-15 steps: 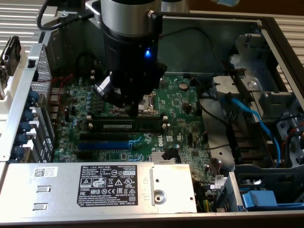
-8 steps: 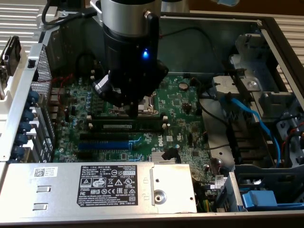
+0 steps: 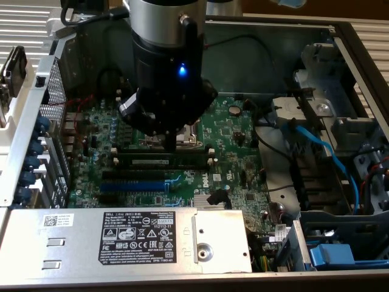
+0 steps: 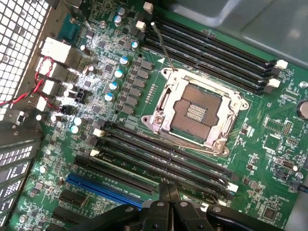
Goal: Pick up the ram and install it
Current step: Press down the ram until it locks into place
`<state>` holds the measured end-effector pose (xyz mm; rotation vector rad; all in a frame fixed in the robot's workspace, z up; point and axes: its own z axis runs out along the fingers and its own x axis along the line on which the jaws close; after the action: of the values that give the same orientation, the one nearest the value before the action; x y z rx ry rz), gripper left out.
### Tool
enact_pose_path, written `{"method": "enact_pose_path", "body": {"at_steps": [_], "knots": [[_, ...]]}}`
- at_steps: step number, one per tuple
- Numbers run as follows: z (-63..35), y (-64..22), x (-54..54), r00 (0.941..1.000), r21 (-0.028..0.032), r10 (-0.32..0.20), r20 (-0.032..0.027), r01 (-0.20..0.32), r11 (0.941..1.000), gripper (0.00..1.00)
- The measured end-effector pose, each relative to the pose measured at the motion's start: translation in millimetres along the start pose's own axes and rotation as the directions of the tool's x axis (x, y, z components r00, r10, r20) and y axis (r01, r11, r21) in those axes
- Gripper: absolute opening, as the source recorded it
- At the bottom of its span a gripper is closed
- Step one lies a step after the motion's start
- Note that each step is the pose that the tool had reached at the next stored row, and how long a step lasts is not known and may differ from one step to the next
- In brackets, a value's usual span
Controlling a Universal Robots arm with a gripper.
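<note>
An open computer case (image 3: 340, 36) is seen from above in the exterior view, and most of the frame is taken up by it. The lid has been left off, likely so that the parts inside can be reached. A big green board (image 3: 237, 140) is laid flat in the middle of the case. Along the lower left of the frame, a grey metal power box (image 3: 73, 243) is fixed, and a black label with white print (image 3: 137, 236) is stuck on it; the word DELL can be read there, but the small print cannot be made out. DELL is also printed in white on the green board, a little right of the middle. From the top middle of the frame, the robot arm (image 3: 164, 61) is brought straight down over the board, with a small blue light shown on it. The ram (image 3: 161, 160) is found just under the arm, in the middle of the frame. It is stood on its long edge in one of the long black slots (image 3: 134, 174), so it looks put in place, though how firmly it is pushed in cannot be told. A blue slot (image 3: 130, 186) is set just below. In the wrist view, the claw (image 4: 168, 195) is seen at the lower middle, closed tight with nothing held in it, and its tips are kept right over the slots.
</note>
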<state>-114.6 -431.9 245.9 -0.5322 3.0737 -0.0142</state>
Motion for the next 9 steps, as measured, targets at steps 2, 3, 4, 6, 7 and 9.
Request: {"method": "enact_pose_path", "body": {"at_steps": [2, 3, 4, 6, 7, 9], "knots": [[0.0, 0.0, 0.0, 0.9995, 0.0006, 0.03, -0.0004, -0.03, 0.9995, 0.1], [0.0, 0.0, 0.0, 0.999, 0.0009, 0.045, -0.0005, -0.045, 0.999, 0.1], [0.0, 0.0, 0.0, 0.9982, 0.0013, 0.06, -0.0007, -0.06, 0.9982, 0.1], [0.0, 0.0, 0.0, 0.996, 0.0019, 0.09, -0.0011, -0.09, 0.996, 0.1], [0.0, 0.0, 0.0, 0.9946, 0.0022, 0.104, -0.0012, -0.104, 0.9946, 0.1], [0.0, 0.0, 0.0, 0.991, 0.0028, 0.134, -0.0015, -0.134, 0.991, 0.1]]}}
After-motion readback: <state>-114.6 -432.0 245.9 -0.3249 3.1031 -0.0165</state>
